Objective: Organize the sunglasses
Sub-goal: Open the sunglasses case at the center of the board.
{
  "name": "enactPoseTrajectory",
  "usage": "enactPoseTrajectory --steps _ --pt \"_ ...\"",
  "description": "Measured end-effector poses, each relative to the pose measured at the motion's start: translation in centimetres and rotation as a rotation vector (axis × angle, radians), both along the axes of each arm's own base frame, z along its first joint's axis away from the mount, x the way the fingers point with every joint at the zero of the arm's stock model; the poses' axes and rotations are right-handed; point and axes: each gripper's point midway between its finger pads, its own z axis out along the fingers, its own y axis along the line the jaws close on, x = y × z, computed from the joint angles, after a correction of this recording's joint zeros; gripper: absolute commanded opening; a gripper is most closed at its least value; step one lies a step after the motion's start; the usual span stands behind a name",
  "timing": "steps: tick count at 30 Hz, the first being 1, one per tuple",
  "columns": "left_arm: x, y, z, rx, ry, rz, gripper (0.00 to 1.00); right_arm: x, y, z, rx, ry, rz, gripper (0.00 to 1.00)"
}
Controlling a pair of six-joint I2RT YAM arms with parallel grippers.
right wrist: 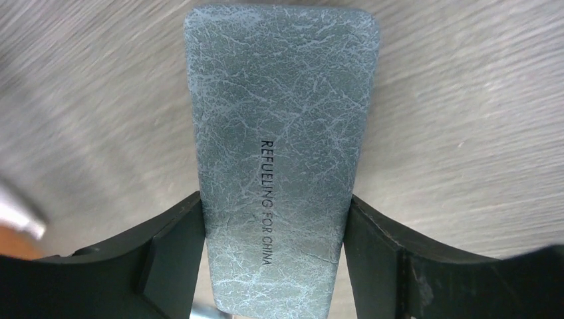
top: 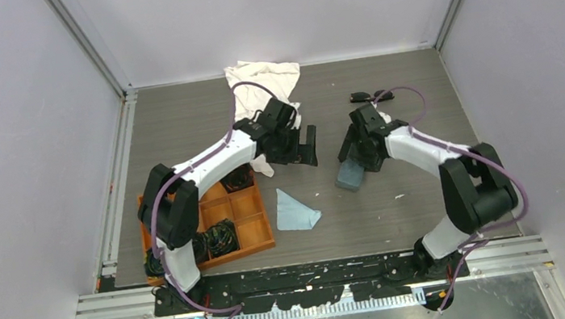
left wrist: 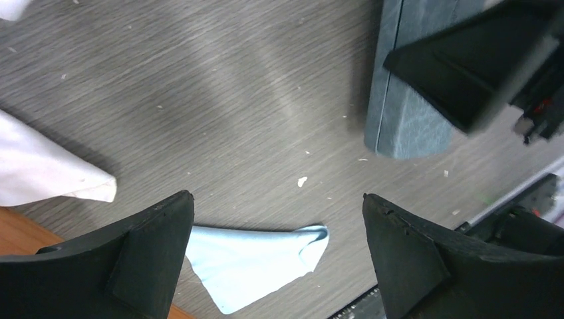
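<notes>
On the grey-blue case, mid-frame, letters said "REFUELING FOR CHINA". The right jaws pinched its sides; the left jaws stood spread. The small black sunglasses lay on the bench, upper middle of the top view.

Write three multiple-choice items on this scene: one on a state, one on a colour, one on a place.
1. The right gripper is: A wide open, holding nothing; B closed on the glasses case; C out of sight.
2. The small cloth beside the wooden tray is: A red; B black; C light blue.
3. The sunglasses lie: A on the bare table, at its far side; B in the tray; C in the case.
Answers: 1 B, both fingers press the case's sides; 2 C, pale blue in the top view; 3 A, they rest apart from the tray and case.
</notes>
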Motion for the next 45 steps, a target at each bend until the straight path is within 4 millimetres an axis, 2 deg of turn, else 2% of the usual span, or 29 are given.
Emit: enactPoseTrajectory --steps 3,6,11,14,17,20,24,26,30,40,45 --pt "0.1 0.1 0.5 -0.048 0.021 0.002 1.00 -1.2 1.2 2.1 0.118 -0.057 0.068 0.45" --pt "1.1 1.2 1.6 -0.126 0.039 0.031 1.00 -1.9 3.4 5.5 0.313 -0.171 0.156 0.45" --pt "2.6 3.4 3.6 -0.330 0.058 0.097 1.00 -2.3 6.2 10.5 0.564 -0.317 0.297 0.45" --pt "2.5 4.2 4.7 -0.452 0.060 0.120 1.00 -2.2 7.5 12.9 0.723 -0.366 0.354 0.44" --pt "2.2 4.4 6.3 -0.603 0.068 0.120 1.00 -2.2 7.7 15.0 0.859 -0.412 0.382 0.44" --pt "2.3 3.6 8.5 -0.772 0.086 0.101 1.00 -2.3 7.7 16.8 0.944 -0.440 0.415 0.45" --pt "3.0 2.2 12.2 -0.992 0.098 0.054 1.00 -3.1 8.2 18.5 1.004 -0.459 0.483 0.47" --pt "3.3 1.6 13.0 -1.069 0.121 0.034 1.00 -3.4 8.4 18.9 1.025 -0.457 0.502 0.47" --pt "3.3 0.6 13.2 -1.153 0.187 0.017 1.00 -4.1 8.6 19.7 1.049 -0.456 0.530 0.47" --pt "0.3 -2.2 15.5 -1.203 0.213 -0.119 1.00 -4.8 8.7 20.6 1.073 -0.463 0.562 0.46" --pt "-0.7 -3.1 15.2 -1.197 0.233 -0.152 1.00 -4.8 8.8 21.2 1.091 -0.472 0.572 0.46"
